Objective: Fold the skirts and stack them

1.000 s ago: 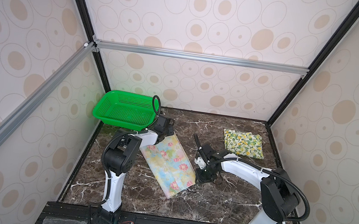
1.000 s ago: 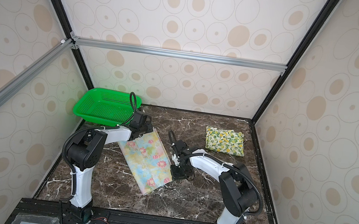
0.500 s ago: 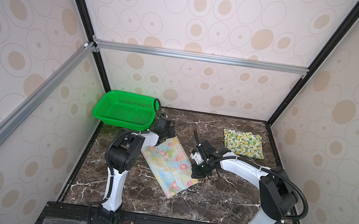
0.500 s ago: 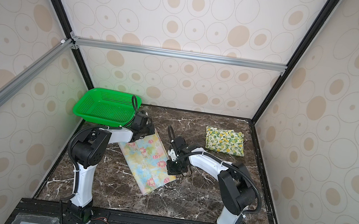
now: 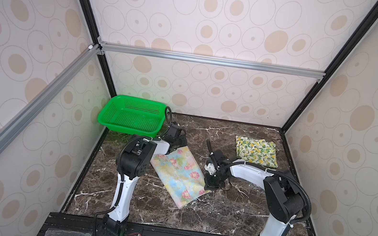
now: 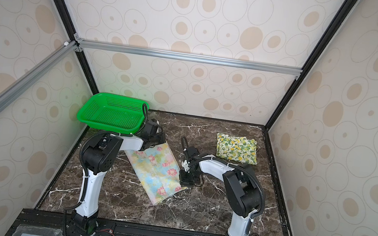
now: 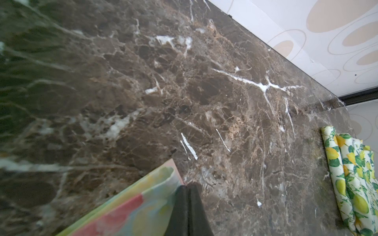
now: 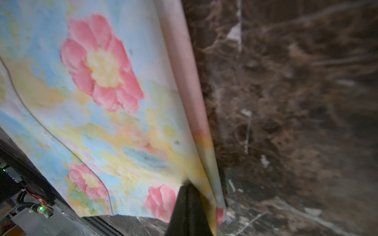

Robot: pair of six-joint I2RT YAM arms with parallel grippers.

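fingers [image 7: 181, 208] of both arms pinch floral skirt [image 5: 178, 175]; long axis far-left to near-right.

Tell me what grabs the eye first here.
The pastel flowered skirt lies slantwise mid-table, with the left gripper shut on its far corner and the right gripper shut on its right edge. The lemon skirt sits folded at the far right; the green basket stands in the far left corner.

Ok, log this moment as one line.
left gripper: shut on floral skirt corner; right gripper: shut on its edge; lemon skirt: folded, apart; stack: not done
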